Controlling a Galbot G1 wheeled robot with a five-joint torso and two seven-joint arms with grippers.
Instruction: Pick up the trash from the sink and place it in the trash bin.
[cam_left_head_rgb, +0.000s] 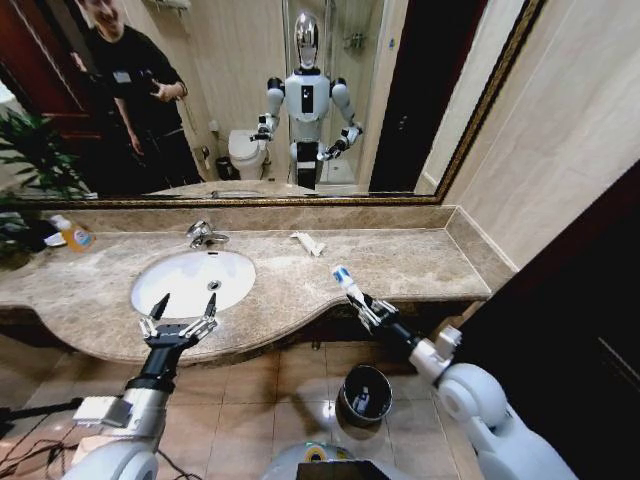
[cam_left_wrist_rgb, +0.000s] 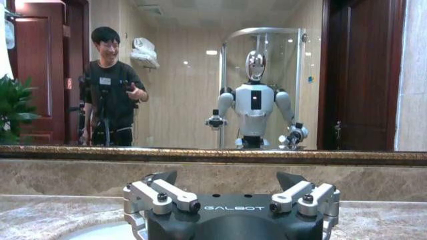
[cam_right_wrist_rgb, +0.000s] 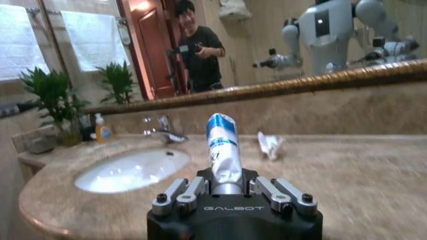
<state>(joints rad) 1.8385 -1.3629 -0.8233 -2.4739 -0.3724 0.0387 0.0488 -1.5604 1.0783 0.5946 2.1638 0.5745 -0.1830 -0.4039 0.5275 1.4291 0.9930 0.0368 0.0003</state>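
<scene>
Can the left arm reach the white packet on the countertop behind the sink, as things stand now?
Probably not easily. The left gripper hangs open at the front edge of the sink, while the white packet lies far across the countertop, nearer the right gripper, which is shut on a blue-and-white tube.

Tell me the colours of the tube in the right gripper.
The tube is white with blue bands and a blue tip, clearest in the right wrist view.

Orange soap bottle (cam_left_head_rgb: 76, 236), potted plant (cam_left_head_rgb: 30, 160), mirror (cam_left_head_rgb: 420, 90).
</scene>
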